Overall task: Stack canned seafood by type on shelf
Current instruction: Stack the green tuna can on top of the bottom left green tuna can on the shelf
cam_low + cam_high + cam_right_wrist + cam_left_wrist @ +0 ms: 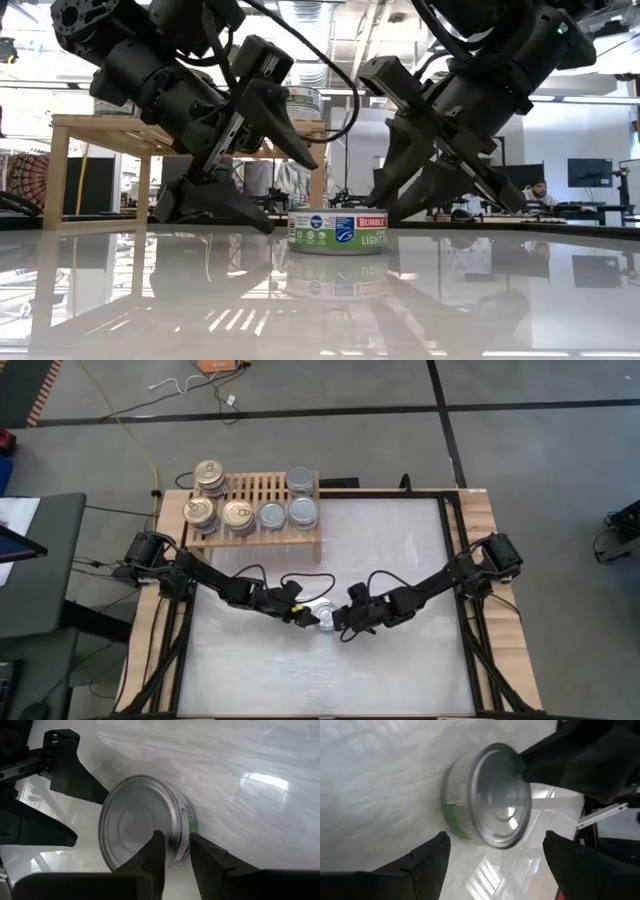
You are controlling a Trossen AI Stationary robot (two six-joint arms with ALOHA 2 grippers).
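Silver-topped tin [324,616] sits upright on the white table [400,560], well in front of the wood shelf [256,512] and a little to its right, green and blue label facing the low camera [337,231]. Right gripper [174,851] is at the tin, fingers close together, around the rim but not yet pinching it: one finger [150,857] on the lid, the other outside the wall. Left gripper [492,856] is on the tin's other side, fingers [427,860] spread wide, straddling the tin with gaps both sides, not touching it. Both grippers meet at the tin in the high view, left [303,612] on the shelf-ward left, right [345,622] opposite.

On the shelf: gold-top tins [210,475] at the left end, one at the back, two in the front row; silver-top tins [302,512] to the right, two in front, one behind at the right end. Back left and back right look stacked, count unclear
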